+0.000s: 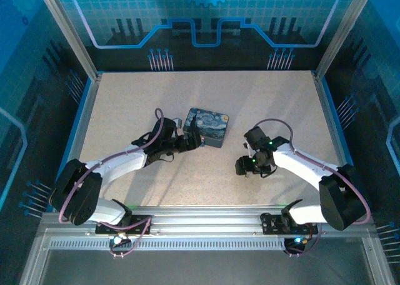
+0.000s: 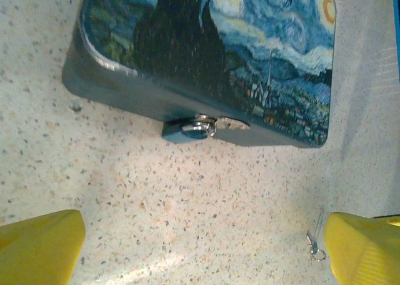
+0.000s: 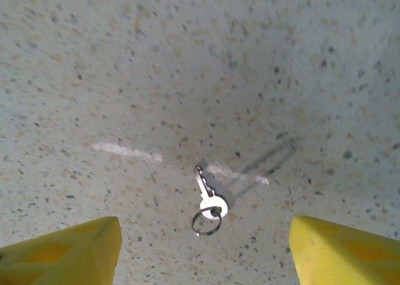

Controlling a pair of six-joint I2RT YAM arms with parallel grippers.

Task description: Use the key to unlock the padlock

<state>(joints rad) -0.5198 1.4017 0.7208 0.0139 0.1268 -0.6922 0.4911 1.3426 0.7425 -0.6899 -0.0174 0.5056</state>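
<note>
1. lying flat on the speckled surface (image 3: 187,60), the key (image 3: 207,196) has a small ring through its head. it sits just ahead of the gap between the right end effector's (image 3: 203,250) yellow fingers (image 3: 62,250), which stand wide apart and grip nothing.
2. the step in hand looks like picking up the key: centre over its head, sink until the pads nearly graze the surface, then close slowly so the thin sliver doesn't skid away.
3. the padlock (image 2: 187,132) sits against the near wall of the painted tin (image 2: 206,47). the left end effector (image 2: 200,250) faces it, fully spread and empty.
</note>
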